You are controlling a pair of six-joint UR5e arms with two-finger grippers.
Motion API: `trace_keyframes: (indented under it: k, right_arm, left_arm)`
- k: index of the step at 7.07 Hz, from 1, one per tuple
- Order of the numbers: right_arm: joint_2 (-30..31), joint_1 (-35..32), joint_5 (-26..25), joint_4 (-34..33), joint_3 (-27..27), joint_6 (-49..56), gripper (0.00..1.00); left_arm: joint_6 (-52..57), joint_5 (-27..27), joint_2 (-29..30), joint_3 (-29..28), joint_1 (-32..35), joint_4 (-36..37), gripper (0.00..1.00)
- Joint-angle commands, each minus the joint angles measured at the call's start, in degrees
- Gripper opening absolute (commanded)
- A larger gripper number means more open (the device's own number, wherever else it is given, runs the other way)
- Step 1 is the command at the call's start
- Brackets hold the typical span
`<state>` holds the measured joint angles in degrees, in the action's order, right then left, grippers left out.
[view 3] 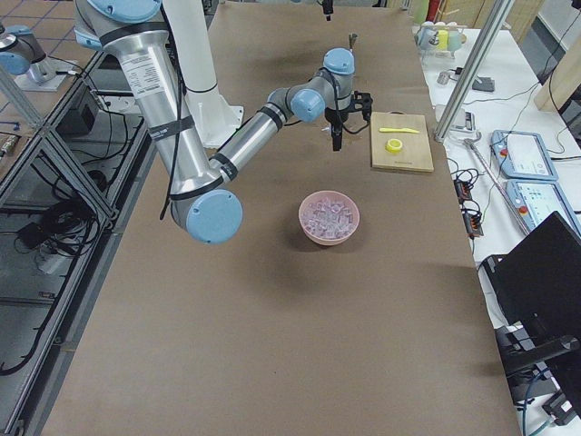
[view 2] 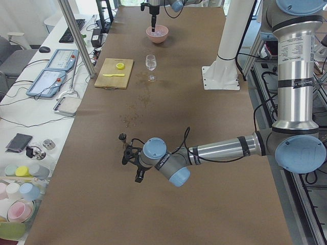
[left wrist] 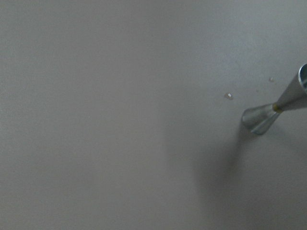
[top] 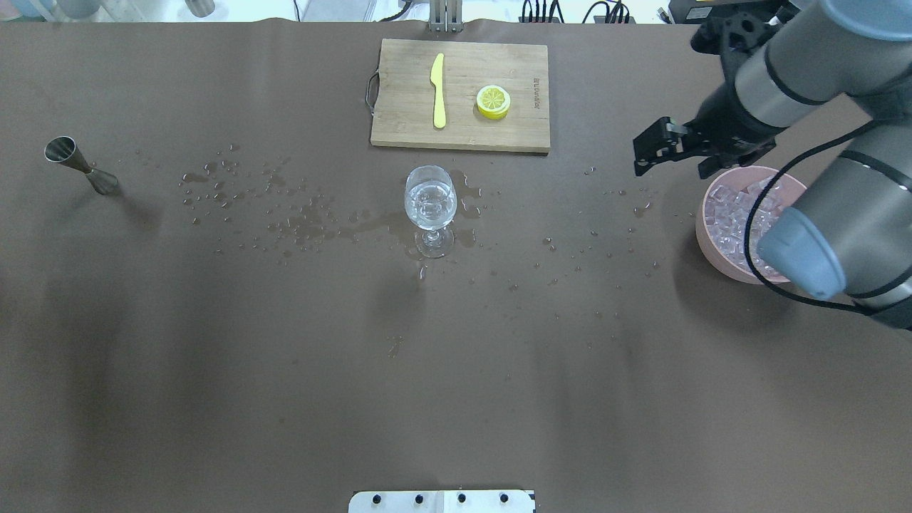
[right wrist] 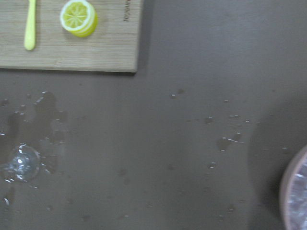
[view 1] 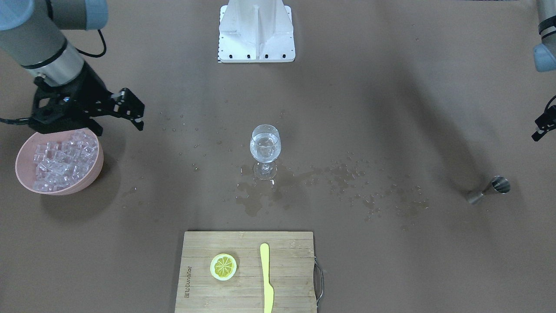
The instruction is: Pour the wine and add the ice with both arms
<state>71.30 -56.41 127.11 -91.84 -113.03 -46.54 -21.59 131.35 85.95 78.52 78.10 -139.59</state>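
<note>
Ice (view 1: 61, 158) heaped in pink bowl (view 1: 26, 174) at right, near right gripper (view 1: 134, 114), spread and empty, likely ready for a cube; wine (view 1: 265, 143) already in glass (view 1: 265, 171); left gripper (view 1: 543, 126) by jigger (view 1: 488, 190), open and empty.

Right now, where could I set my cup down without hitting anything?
The broad stretch between the stemmed glass and the white base plate is bare, with few drops. Between the glass and the jigger it is free but wet. Crowded: the pink ice bowl, with the right gripper near it.
</note>
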Motion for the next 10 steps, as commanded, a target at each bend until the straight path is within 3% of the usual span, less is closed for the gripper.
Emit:
trace_keyframes:
  k: [1, 4, 6, 8, 10]
  right_arm:
    - [11.00, -8.85, 0.77, -0.01, -0.35, 19.90, 1.00]
    - [15.44, -17.82, 0.77, 0.34, 7.53, 42.18, 1.00]
    - [16.66, -23.71, 3.23, 0.08, 11.33, 50.90, 1.00]
    - [16.67, -25.58, 3.32, 0.34, 15.72, 56.02, 1.00]
    - [17.72, -27.17, 3.32, 0.25, 17.05, 57.86, 1.00]
  left_arm:
    - [3.66, 1.09, 2.90, 0.06, 0.21, 10.27, 0.98]
    - [3.57, 3.73, 1.76, 0.32, 1.78, 11.96, 0.98]
    - [3.57, 13.19, 2.73, 6.61, 7.57, 22.73, 0.98]
    - [3.74, 13.14, 2.47, 14.17, 7.51, 31.62, 0.98]
    - [8.89, 12.71, -0.33, 15.97, 7.77, 31.92, 0.98]
